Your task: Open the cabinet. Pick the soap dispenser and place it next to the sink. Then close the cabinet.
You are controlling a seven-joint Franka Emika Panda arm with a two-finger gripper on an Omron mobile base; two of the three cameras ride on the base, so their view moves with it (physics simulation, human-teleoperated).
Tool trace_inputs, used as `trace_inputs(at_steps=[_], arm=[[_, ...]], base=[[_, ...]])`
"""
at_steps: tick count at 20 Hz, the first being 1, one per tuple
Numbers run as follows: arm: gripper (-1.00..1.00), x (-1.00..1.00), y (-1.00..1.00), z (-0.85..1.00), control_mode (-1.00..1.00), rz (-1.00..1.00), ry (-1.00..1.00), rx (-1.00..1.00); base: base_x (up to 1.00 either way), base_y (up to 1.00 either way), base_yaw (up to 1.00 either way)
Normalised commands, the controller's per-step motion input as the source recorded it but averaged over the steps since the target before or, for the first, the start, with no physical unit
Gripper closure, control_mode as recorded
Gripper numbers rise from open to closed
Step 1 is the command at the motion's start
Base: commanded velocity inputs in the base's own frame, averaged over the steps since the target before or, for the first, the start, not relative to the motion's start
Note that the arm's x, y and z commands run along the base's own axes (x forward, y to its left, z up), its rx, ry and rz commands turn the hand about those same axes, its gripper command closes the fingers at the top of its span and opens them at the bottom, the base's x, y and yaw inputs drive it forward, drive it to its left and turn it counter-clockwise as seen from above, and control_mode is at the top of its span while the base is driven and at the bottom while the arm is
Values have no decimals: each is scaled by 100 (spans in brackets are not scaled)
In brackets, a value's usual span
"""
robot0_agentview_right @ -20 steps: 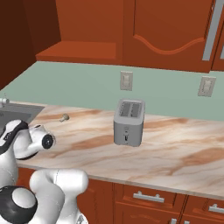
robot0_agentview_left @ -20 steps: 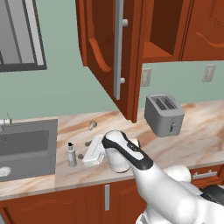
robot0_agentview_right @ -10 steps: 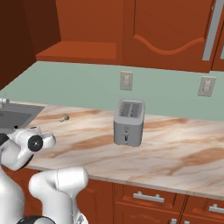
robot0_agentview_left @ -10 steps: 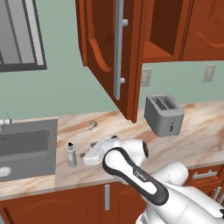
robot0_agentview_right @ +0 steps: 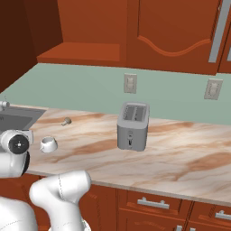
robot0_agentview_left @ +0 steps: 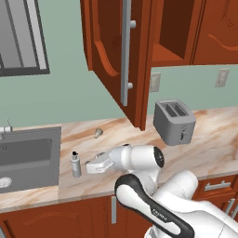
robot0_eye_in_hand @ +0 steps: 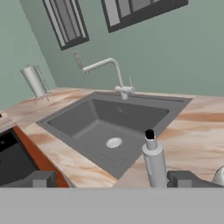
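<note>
Soap dispenser point(robot0_agentview_left: 76, 164) stood upright on the surface point(robot0_agentview_left: 186, 153) just beside the sink point(robot0_agentview_left: 28, 158): you had that step done. Hand point(robot0_agentview_left: 93, 166) was spread wide, empty, next to it. Cabinet point(robot0_agentview_left: 116, 56) door was open; closing it was left.

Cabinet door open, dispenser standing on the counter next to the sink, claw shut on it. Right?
Not quite: the claw is open, not gripping the soap dispenser, as the hand view shows. The rest holds: the cabinet door is open and the dispenser stands beside the sink.
</note>
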Motion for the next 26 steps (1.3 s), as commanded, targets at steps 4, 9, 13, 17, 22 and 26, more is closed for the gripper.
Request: trace_inputs(at_steps=[4, 9, 13, 17, 22, 26], arm=[[-100, -36, -15, 52, -100, -1, 12, -3], [-100, -40, -13, 50, -100, -6, 16, -2], [-100, -50, -12, 39, -100, -9, 9, 0], [-100, -54, -10, 28, -100, -14, 8, -2], [-100, -61, -13, 11, -100, -15, 5, -3], [-100, -52, -9, 21, -100, -17, 5, 0]], base=[[0, 0, 0], [0, 0, 0], [0, 0, 0], [0, 0, 0], [0, 0, 0], [0, 0, 0]])
